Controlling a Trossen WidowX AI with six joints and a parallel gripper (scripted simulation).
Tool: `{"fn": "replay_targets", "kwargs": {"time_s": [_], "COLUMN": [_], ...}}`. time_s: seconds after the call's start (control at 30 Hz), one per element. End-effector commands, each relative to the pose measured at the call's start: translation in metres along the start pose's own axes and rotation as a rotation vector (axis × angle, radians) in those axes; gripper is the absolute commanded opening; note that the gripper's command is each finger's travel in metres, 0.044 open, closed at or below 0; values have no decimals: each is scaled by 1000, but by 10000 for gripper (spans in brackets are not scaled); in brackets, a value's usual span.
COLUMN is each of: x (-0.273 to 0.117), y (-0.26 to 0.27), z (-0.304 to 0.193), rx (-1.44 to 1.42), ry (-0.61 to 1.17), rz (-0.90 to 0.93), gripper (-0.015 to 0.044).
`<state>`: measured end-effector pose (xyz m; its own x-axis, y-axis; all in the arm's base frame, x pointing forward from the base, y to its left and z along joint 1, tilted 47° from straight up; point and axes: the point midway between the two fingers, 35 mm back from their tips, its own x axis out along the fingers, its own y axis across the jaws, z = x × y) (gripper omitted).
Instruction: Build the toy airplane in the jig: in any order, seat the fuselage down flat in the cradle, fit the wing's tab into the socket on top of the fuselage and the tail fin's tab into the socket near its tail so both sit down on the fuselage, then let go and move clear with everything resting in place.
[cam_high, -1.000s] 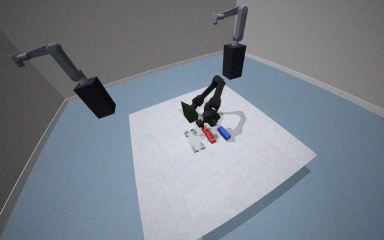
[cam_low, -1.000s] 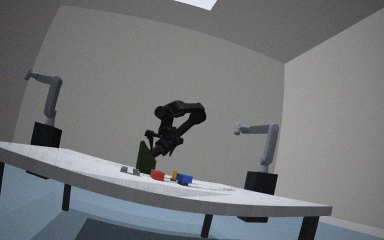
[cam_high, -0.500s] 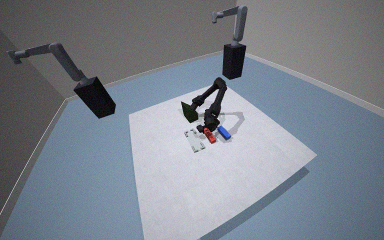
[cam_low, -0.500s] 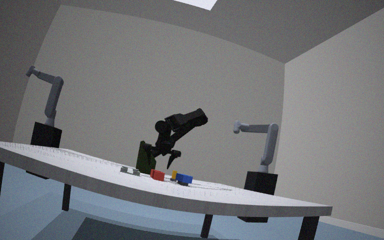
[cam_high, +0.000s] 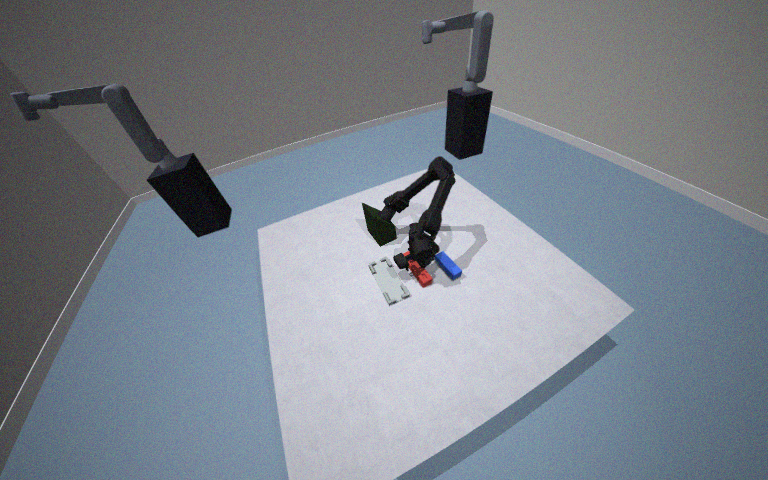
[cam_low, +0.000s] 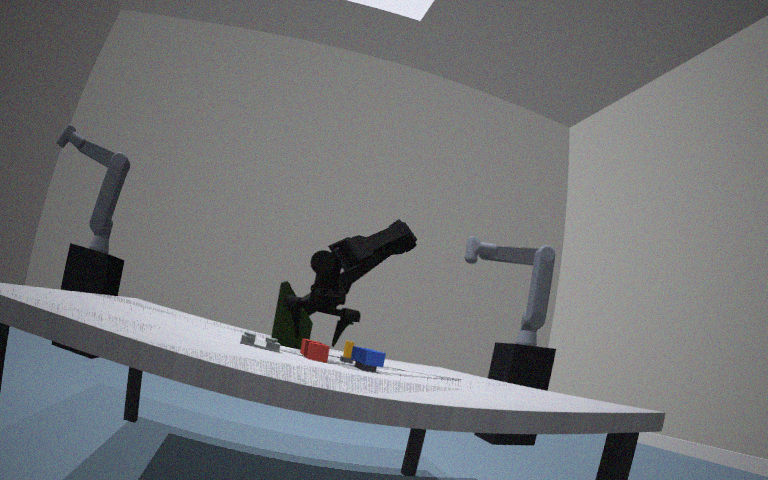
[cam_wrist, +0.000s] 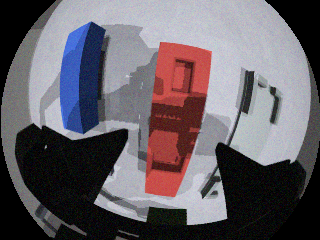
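The red fuselage (cam_high: 421, 277) (cam_low: 314, 350) (cam_wrist: 165, 145) lies on the table beside the cradle, its sockets facing up. My gripper (cam_high: 413, 266) (cam_low: 317, 339) (cam_wrist: 174, 140) is wide open and low over it, one finger on each side in the wrist view, holding nothing. The pale cradle jig (cam_high: 389, 283) (cam_low: 259, 342) (cam_wrist: 255, 125) holds no part. The blue wing (cam_high: 448, 265) (cam_low: 368, 356) (cam_wrist: 75, 75) lies on the fuselage's other side. The yellow tail fin (cam_low: 348, 349) stands near the wing in the exterior view; I cannot make it out in the other views.
A dark green upright block (cam_high: 380, 226) (cam_low: 283, 322) (cam_wrist: 167, 216) stands by my arm's base, close behind the parts. Two grey arms on black pedestals (cam_high: 189, 195) (cam_high: 468, 121) stand off the white table (cam_high: 396, 384), beyond its edges.
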<state>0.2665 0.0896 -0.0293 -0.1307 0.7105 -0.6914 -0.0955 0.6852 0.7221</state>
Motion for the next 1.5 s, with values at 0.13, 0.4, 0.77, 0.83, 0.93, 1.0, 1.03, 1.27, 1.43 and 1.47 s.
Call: {"fn": "replay_targets", "kwargs": {"time_s": [0.13, 0.4, 0.77, 0.83, 0.93, 1.0, 1.03, 1.27, 1.43, 1.47], "x": [15, 28, 32, 32, 32, 32, 32, 25, 11, 8], "y": [1, 2, 2, 2, 2, 2, 2, 1, -1, -1], "z": [-3, -4, -4, -4, -4, -4, -4, -2, 1, 1], "rx": [8, 8, 8, 8, 8, 8, 8, 8, 9, 9], "ry": [7, 8, 8, 8, 8, 8, 8, 7, 5, 5], "rz": [7, 9, 10, 10, 10, 10, 10, 7, 2, 1], "gripper": [440, 440, 256, 204, 184, 170, 164, 19, 0, 0]}}
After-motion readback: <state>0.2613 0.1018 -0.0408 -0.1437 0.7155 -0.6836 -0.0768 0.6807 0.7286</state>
